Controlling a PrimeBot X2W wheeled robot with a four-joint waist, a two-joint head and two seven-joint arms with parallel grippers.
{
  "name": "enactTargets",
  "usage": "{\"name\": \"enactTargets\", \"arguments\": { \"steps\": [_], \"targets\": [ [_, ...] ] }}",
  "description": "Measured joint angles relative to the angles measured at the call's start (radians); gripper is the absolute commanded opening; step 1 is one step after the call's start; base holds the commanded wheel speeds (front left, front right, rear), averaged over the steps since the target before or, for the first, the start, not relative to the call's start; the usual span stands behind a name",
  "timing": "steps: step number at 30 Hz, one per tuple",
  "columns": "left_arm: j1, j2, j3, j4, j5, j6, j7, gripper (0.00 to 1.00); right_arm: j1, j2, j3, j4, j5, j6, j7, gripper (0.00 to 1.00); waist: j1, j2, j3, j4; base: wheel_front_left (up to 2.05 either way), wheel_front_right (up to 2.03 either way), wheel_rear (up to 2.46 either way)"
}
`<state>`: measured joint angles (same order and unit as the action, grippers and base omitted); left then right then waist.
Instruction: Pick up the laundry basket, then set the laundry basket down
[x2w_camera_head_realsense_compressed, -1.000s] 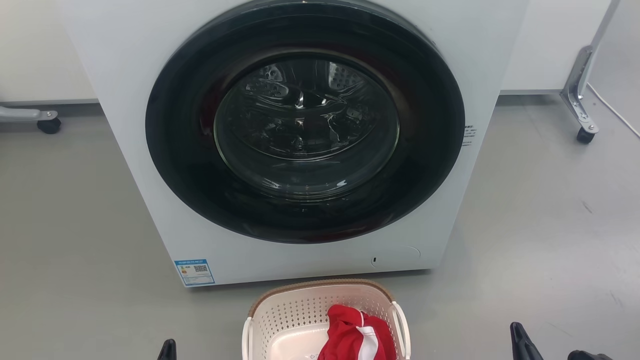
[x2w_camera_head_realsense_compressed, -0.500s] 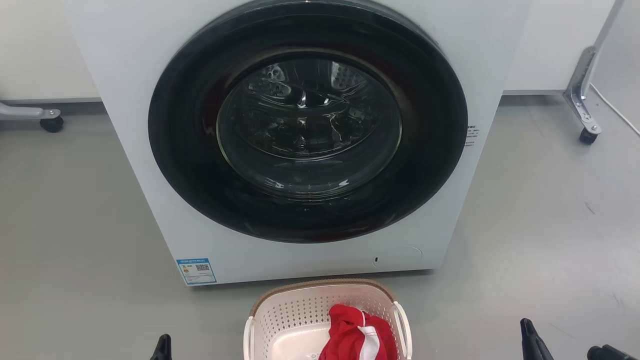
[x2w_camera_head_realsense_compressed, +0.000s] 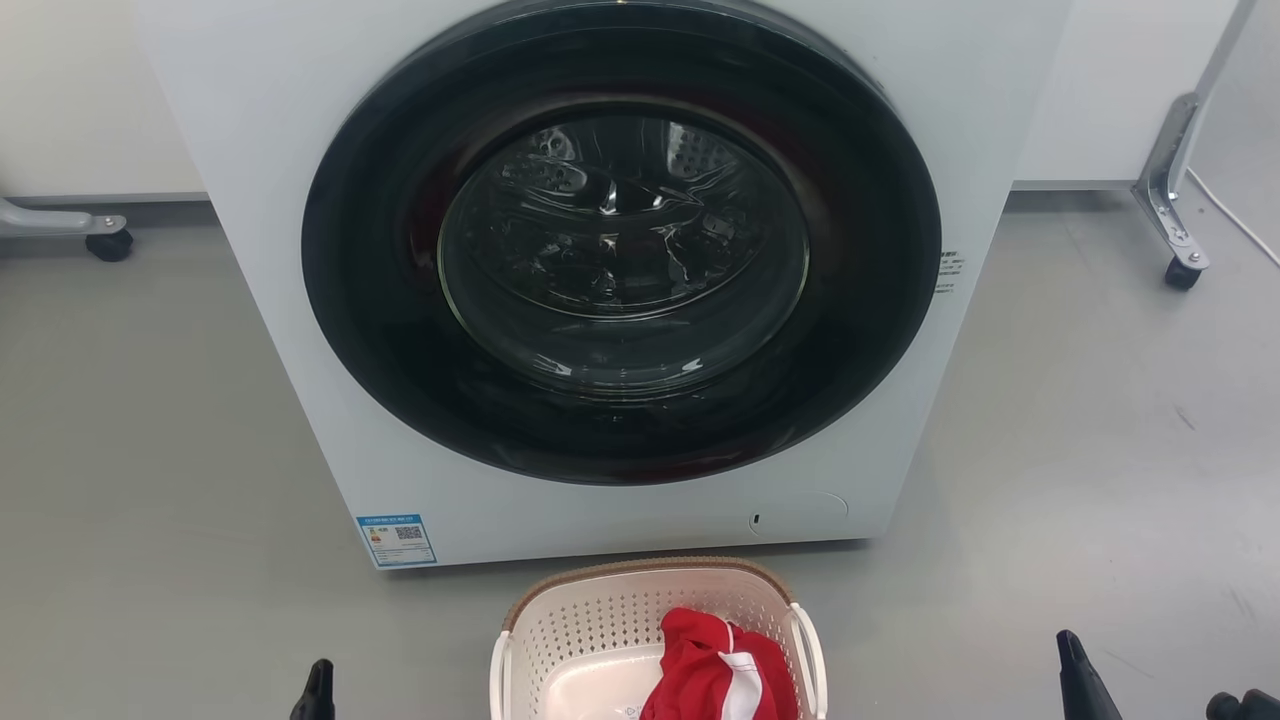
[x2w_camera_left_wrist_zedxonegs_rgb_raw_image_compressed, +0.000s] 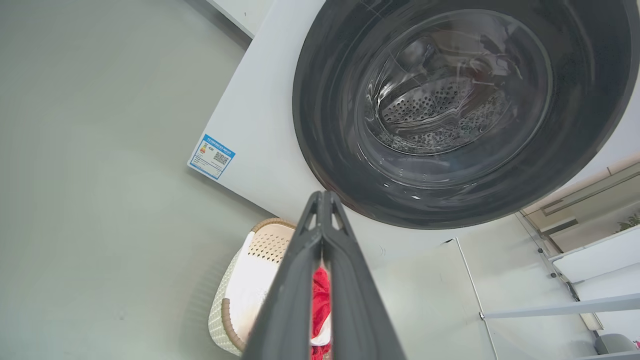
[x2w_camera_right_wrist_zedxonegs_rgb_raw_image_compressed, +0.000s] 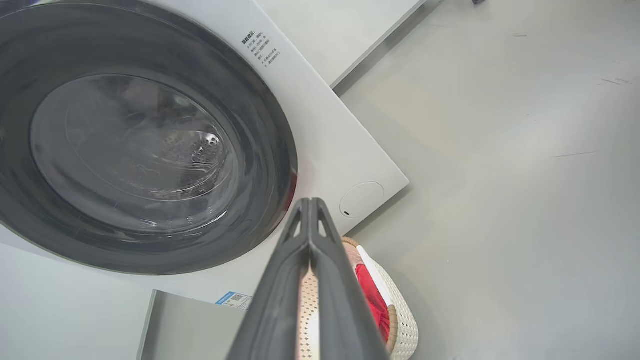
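Head view: the basket (x2w_camera_head_realsense_compressed: 600, 640) sits on the floor (x2w_camera_head_realsense_compressed: 150, 450) just near of the washer (x2w_camera_head_realsense_compressed: 260, 300), with a red cloth (x2w_camera_head_realsense_compressed: 715, 670) inside. The left gripper (x2w_camera_head_realsense_compressed: 318, 692) and right gripper (x2w_camera_head_realsense_compressed: 1076, 676) flank it, well apart.
Left wrist view: the left gripper (x2w_camera_left_wrist_zedxonegs_rgb_raw_image_compressed: 324, 200) is closed and empty.
Right wrist view: the right gripper (x2w_camera_right_wrist_zedxonegs_rgb_raw_image_compressed: 310, 205) is closed and empty.

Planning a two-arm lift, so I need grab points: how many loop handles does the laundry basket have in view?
2. On the laundry basket, the left handle and the right handle, one per side; the head view's bottom edge crops both.
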<state>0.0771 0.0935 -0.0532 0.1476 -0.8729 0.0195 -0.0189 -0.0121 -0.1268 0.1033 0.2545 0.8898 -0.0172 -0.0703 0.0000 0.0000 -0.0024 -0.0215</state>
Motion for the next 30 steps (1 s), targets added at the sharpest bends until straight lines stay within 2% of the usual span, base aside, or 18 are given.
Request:
{"name": "enactTargets", "arguments": {
  "steps": [30],
  "targets": [
    [-0.084, -0.029, 0.081, 0.080, -0.403, -0.079, 0.076, 0.00, -0.041, 0.047, -0.133, 0.023, 0.398, 0.075, 0.106, 0.00, 0.0000, 0.0000, 0.002, 0.012, 0.00, 0.00, 0.00]
  ]
}}
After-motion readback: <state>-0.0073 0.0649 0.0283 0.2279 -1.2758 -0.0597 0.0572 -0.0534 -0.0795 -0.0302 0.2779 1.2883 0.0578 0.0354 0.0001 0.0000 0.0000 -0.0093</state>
